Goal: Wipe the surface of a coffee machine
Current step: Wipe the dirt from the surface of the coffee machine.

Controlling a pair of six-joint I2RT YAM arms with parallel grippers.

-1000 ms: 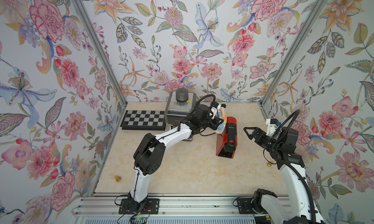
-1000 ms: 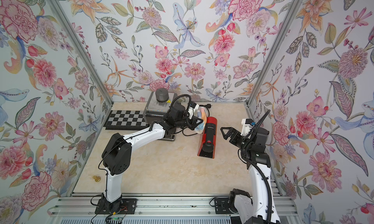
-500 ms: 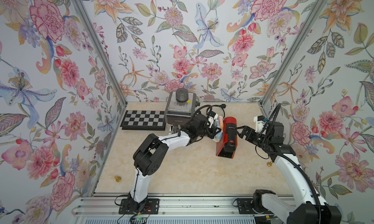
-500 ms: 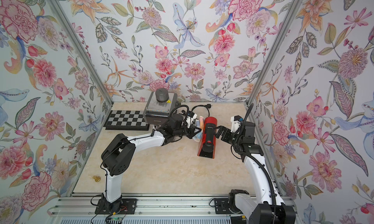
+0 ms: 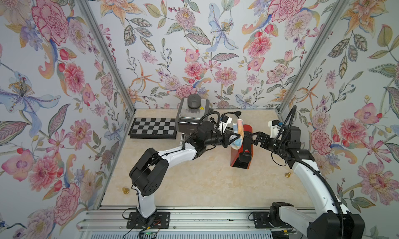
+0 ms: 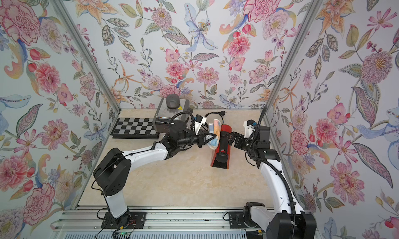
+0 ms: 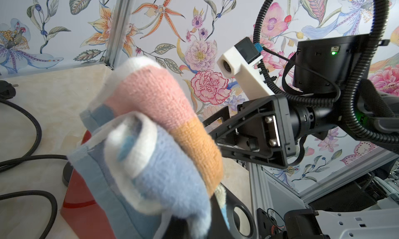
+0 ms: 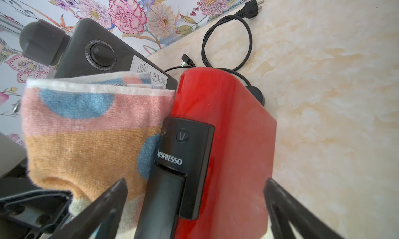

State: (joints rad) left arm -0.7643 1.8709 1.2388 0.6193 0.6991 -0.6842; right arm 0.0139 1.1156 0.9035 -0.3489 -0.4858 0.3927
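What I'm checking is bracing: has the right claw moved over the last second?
Yes. The right claw has moved toward the coffee machine, which stayed put. Its open jaws now flank the machine's top.

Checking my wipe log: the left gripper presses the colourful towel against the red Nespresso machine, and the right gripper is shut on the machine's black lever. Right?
Not quite. The right gripper is not shut: the right wrist view shows its jaws wide open, straddling the Nespresso machine. The left gripper does press the towel against its red side.
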